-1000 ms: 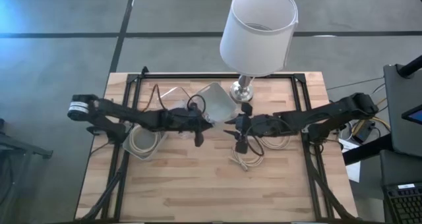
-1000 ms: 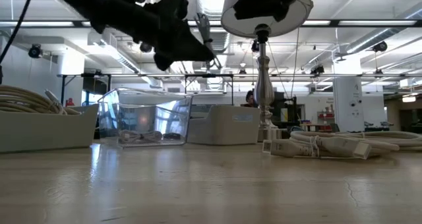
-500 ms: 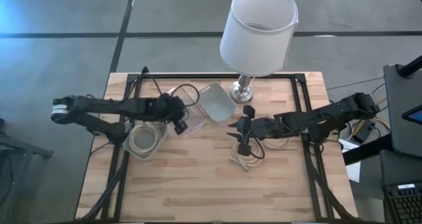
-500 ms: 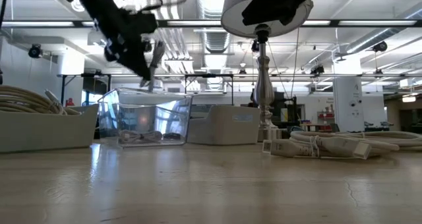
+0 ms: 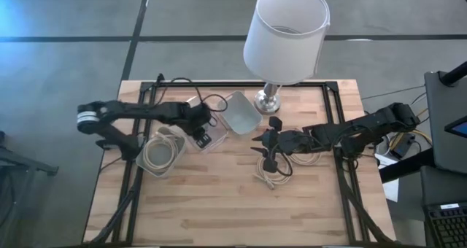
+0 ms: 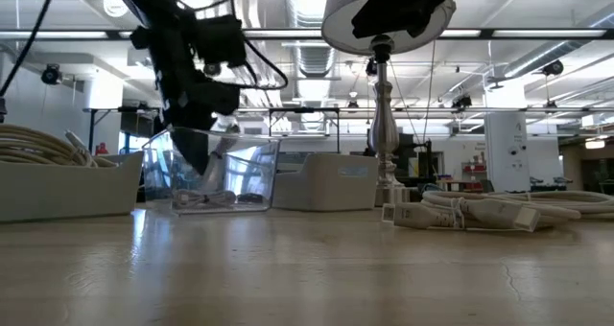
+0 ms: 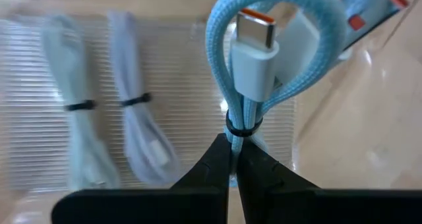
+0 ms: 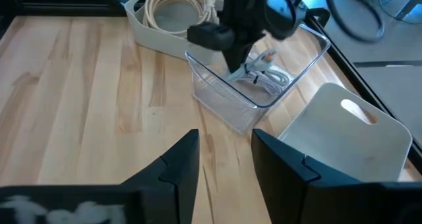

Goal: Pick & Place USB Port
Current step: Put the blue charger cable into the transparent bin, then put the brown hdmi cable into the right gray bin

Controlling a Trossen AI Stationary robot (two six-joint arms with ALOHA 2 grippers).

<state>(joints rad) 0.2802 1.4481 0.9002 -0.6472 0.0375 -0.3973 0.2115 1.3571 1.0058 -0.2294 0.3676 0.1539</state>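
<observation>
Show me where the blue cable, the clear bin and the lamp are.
blue cable (image 7: pixel 254 59): left wrist view, on its white plug.
clear bin (image 8: pixel 224 105): right wrist view, on its near wall.
lamp (image 5: pixel 286 33): high view, on the white shade.

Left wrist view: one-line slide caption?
Left gripper shut on a tied blue USB cable above the clear bin holding two bundled cables.

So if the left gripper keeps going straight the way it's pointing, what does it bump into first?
Probably the bundled cables lying in the clear bin; the left gripper, shut on a blue cable, points down into it.
</observation>
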